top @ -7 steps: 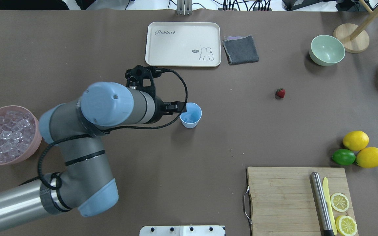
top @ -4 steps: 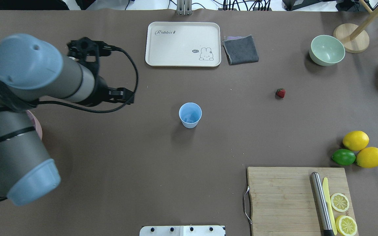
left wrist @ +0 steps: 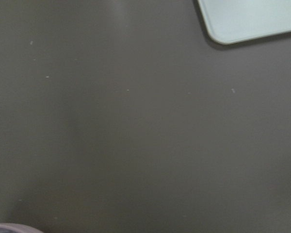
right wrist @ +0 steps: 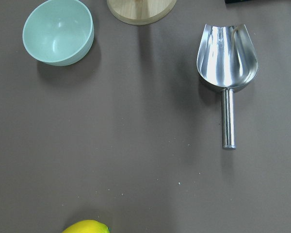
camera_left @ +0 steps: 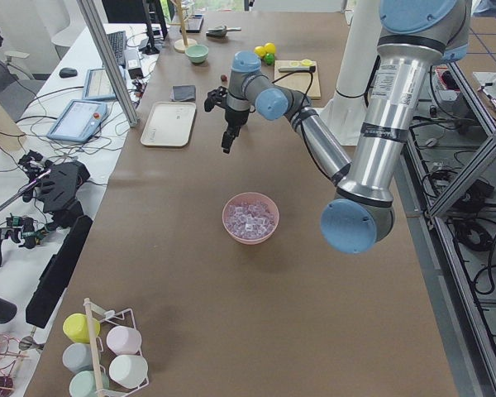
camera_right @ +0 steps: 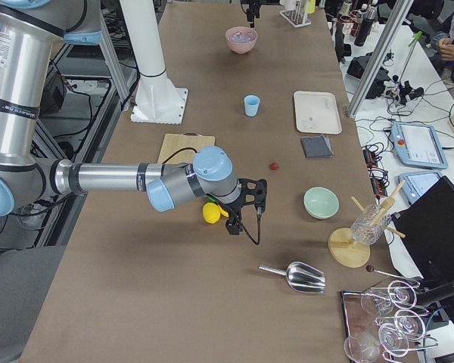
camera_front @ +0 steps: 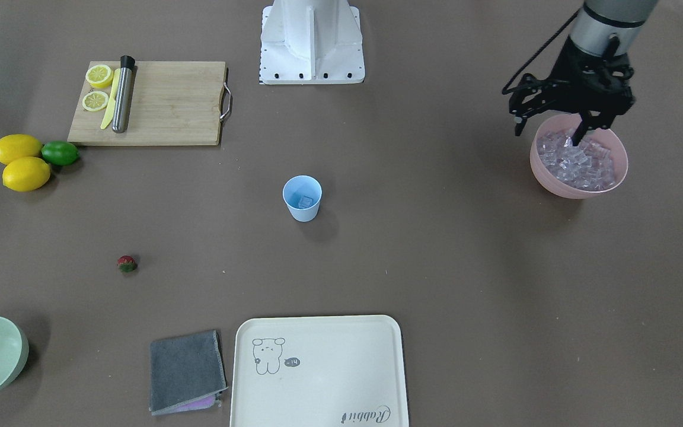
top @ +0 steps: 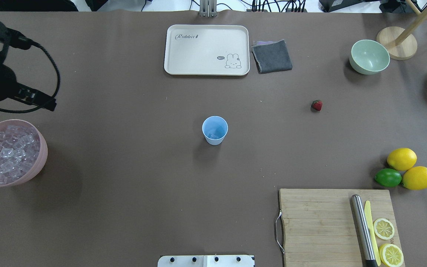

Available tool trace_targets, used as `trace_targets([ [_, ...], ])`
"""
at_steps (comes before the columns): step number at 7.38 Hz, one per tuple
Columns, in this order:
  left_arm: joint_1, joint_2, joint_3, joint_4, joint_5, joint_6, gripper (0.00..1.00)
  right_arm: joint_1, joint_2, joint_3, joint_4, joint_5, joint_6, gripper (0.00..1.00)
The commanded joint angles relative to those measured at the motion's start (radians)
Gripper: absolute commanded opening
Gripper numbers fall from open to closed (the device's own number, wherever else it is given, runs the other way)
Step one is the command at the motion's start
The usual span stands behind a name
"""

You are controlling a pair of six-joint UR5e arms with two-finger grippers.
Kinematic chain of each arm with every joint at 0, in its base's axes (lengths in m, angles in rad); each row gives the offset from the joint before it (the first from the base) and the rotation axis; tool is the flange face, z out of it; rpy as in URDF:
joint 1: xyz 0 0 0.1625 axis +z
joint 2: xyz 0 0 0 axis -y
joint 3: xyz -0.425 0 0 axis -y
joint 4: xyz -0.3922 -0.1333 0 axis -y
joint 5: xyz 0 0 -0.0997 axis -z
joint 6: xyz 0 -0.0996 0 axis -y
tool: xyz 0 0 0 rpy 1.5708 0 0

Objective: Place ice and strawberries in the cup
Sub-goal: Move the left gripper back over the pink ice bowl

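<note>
The light blue cup (top: 215, 129) stands upright mid-table with a clear ice cube or two inside; it also shows in the front view (camera_front: 302, 198). The pink bowl (top: 43, 150) at the table's left end holds many ice cubes (top: 7, 154). My left gripper (top: 52, 106) hovers high beside that bowl, on its far side; in the front view (camera_front: 590, 130) its fingers look parted and empty. The strawberry (top: 317, 105) lies alone on the table to the cup's right. My right gripper (camera_right: 242, 219) shows only in the right side view, near the lemons; it is open and empty.
A cream tray (top: 206, 70) and a grey cloth (top: 272, 56) lie at the far edge. A pale green bowl (top: 369, 56) stands far right. Two lemons (top: 401, 158) and a lime (top: 387, 177) sit beside a cutting board (top: 317, 222). A metal scoop (right wrist: 227, 58) lies under the right wrist.
My left arm has swung left from the cup's rim to the pink bowl's side. The cup stays in place with ice inside. The strawberry has not moved.
</note>
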Motion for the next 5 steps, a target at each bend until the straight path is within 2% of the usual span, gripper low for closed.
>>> trace_targets([
  [1, -0.069, 0.188, 0.03, -0.152, -0.026, 0.161, 0.99, 0.0, 0.0, 0.0, 0.0, -0.003, 0.0, 1.0],
  [3, -0.069, 0.314, 0.153, -0.452, -0.027, 0.147, 0.99, -0.001, 0.0, 0.0, 0.0, -0.009, 0.0, 1.0],
  [5, -0.039, 0.351, 0.226, -0.602, -0.027, 0.059, 0.99, -0.001, 0.0, 0.001, 0.0, -0.008, 0.0, 1.0],
])
